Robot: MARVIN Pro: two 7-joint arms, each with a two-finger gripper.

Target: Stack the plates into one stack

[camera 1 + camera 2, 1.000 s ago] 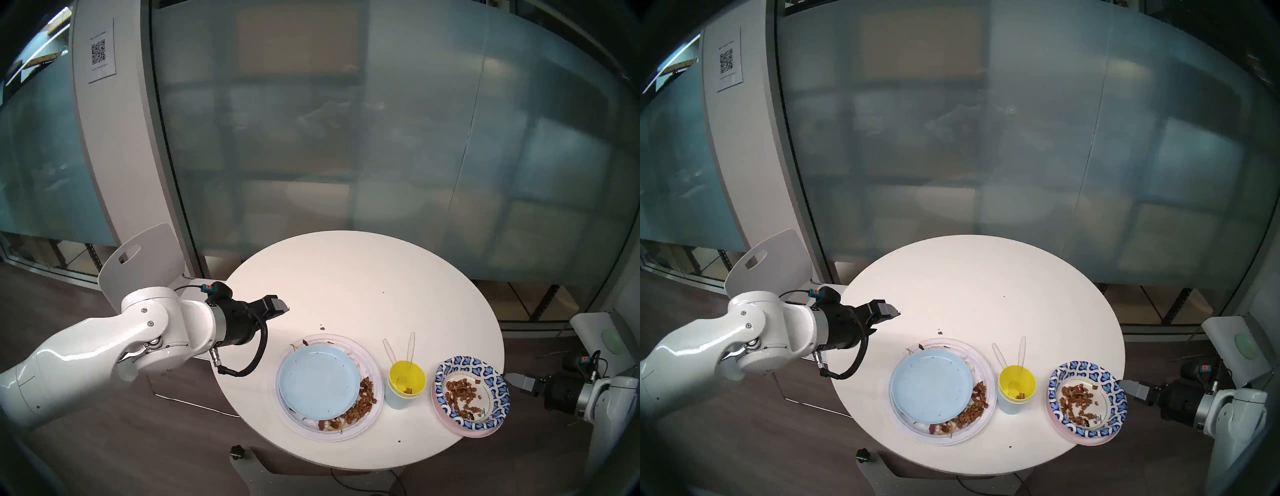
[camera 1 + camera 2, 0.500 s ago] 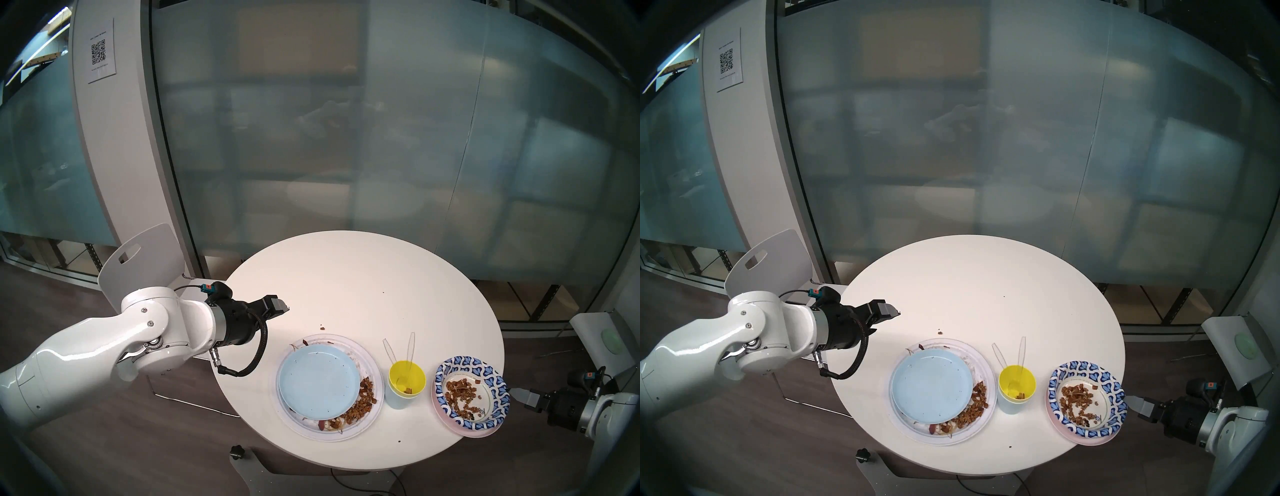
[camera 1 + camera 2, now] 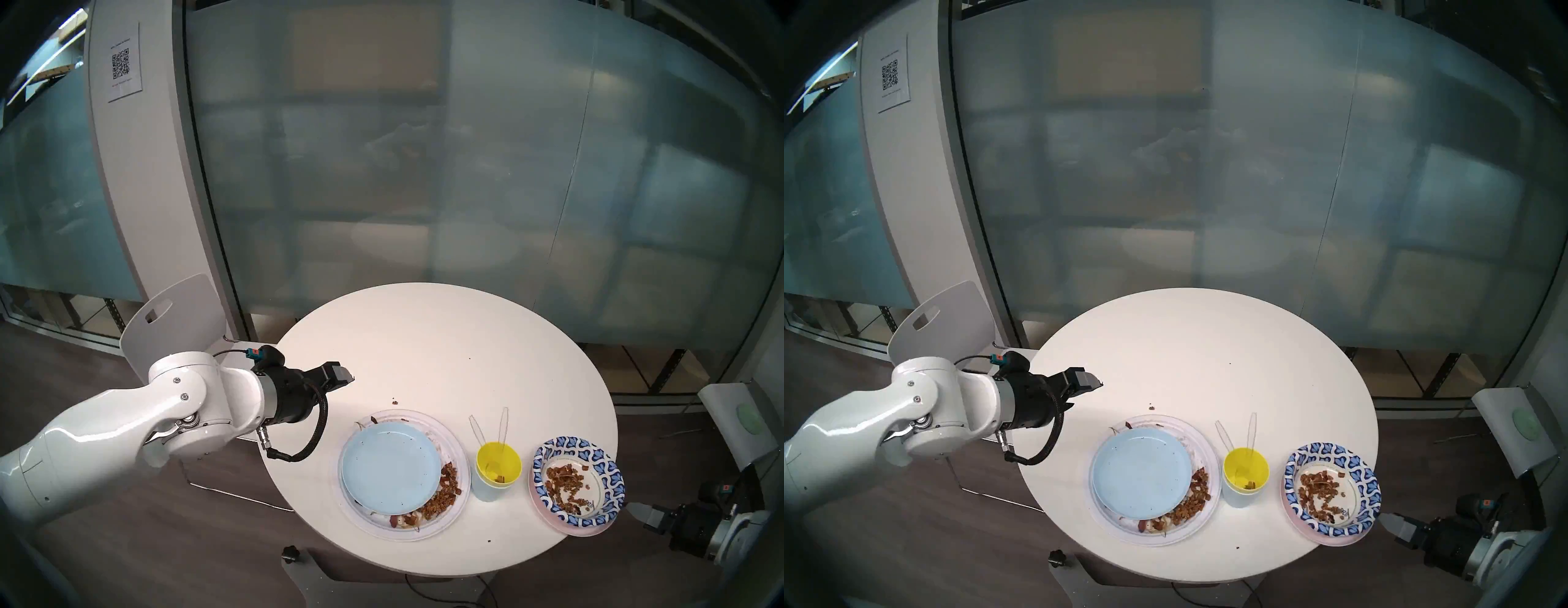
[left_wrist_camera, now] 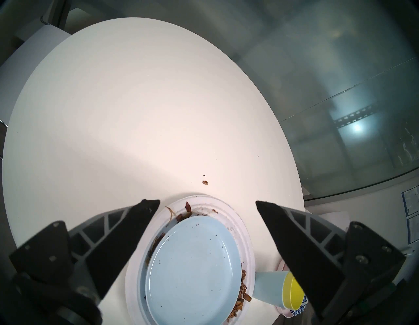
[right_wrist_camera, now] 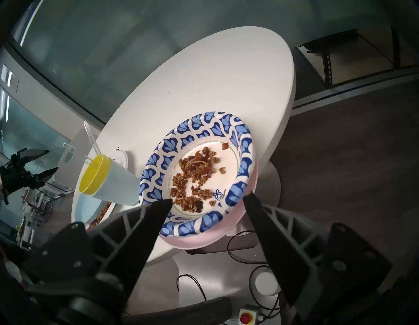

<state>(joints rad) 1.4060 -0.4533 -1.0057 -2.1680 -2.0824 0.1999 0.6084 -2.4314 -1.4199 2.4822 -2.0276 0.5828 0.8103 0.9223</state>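
Plates sit in two piles low on the table (image 3: pixel 445 339), light blue plate (image 3: pixel 390 467) on white plate (image 3: pixel 460 456) centre, patterned plate (image 3: pixel 611 471) on pink plate (image 3: pixel 587 530) lower right, so the right gripper (image 3: pixel 632 507), fingers apart beside the pink rim, likely must grip it next.

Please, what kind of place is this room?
Probably an office or lab break area: a round white table with used plates, a frosted glass wall behind it, and a QR-code sign on the pillar.
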